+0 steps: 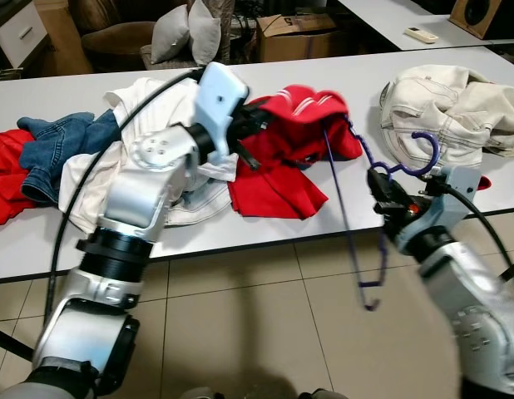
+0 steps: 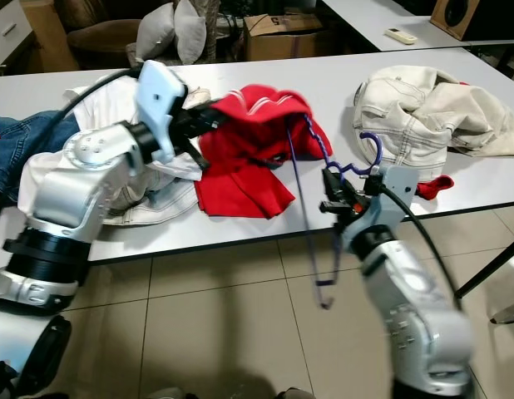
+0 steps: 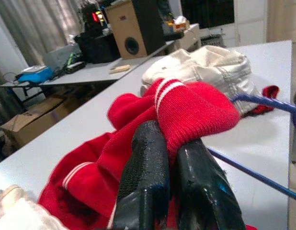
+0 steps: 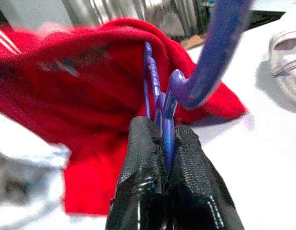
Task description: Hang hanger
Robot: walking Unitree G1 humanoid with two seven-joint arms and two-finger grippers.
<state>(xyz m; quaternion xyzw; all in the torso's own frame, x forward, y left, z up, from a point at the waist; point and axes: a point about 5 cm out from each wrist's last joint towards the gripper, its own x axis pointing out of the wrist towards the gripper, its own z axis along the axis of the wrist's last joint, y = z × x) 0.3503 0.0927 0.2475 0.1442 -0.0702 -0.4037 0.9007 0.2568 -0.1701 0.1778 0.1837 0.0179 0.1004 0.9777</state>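
Up front, a long white table (image 1: 340, 71) held scattered clothes. The left gripper (image 1: 250, 133) reached over it, its two black fingers (image 3: 143, 177) pinched together on a fold of a red garment (image 1: 294, 145) with white stripes, lifting that edge. The right gripper (image 1: 380, 184) sat at the table's near edge, fingers clamped on the neck of a purple hanger (image 1: 344, 208). Its hook curved up beside the gripper; one arm ran under the red cloth, and the rest seemed to dangle below the table edge, though blur made that uncertain. A cream jacket (image 1: 444, 104) lay to the right, blue jeans (image 1: 53, 150) far left.
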